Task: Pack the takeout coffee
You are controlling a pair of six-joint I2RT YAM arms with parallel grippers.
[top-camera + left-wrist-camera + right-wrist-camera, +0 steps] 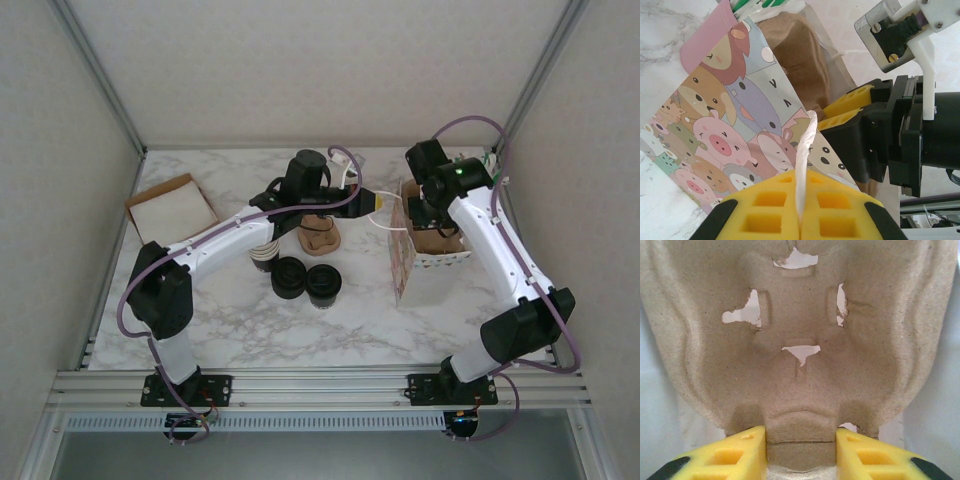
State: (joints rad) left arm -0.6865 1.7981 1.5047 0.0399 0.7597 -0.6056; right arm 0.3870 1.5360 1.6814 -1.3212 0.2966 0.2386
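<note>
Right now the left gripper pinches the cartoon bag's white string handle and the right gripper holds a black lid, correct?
No. The right gripper holds a pulp cup carrier, not a black lid; the right wrist view shows it. The left gripper pinches the white string handle of the cartoon bag.

Robotics lab test cell, plain white panel walls (320, 60) on three sides, aluminium extrusion frame (320, 383) along the near edge, marble-patterned tabletop (230, 330), left arm (220, 243) and right arm (495, 240) bolted to the frame, purple cables (470, 121) looped along them
</note>
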